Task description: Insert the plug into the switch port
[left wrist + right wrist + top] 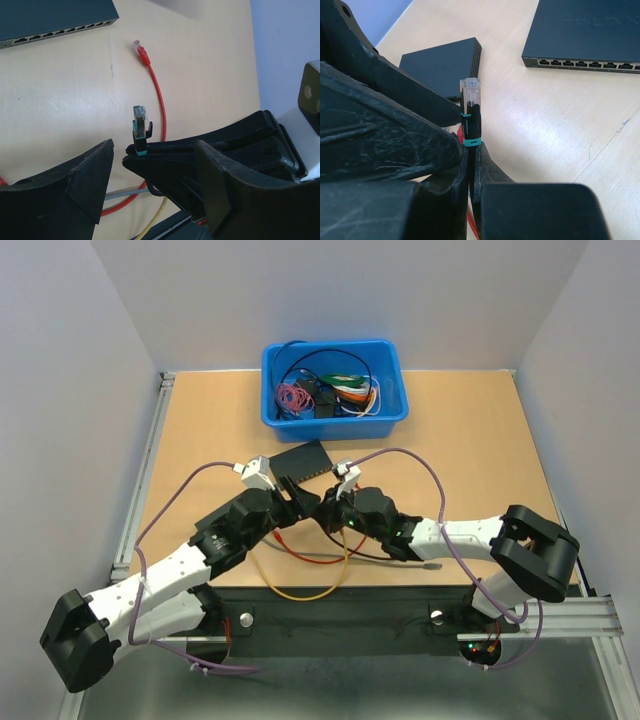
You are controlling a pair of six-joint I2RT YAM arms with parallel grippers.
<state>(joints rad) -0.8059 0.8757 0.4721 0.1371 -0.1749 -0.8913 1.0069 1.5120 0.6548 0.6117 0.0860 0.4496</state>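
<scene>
- The right gripper [470,150] was clamped on the plug [471,117]. It pinched the black body, so the teal band and clear tip stood upright above the fingertips. The cable behind the plug was hidden inside the fingers.
- The left gripper [155,150] stood open, its two black fingers well apart. The right gripper's tip and the plug sat in the gap between them, and contact could not be judged.
- From above, both grippers could be seen meeting near the middle of the table.
- On the table [65,100] lay a red cable [162,110] with its booted end loose. A grey cable [125,192] and a yellow cable [300,597] lay there too, each partly covered by the arms.
- A smaller dark box [440,67] with a perforated side lay just beyond the plug. A black finger cut off its near edge, and what it was could not be made out.
- The switch [585,30] lay farther on, apart from the plug, with its port row facing the grippers and one end running out of frame.
- At the far edge, a blue bin [330,420] held tangled cables too small to sort.
</scene>
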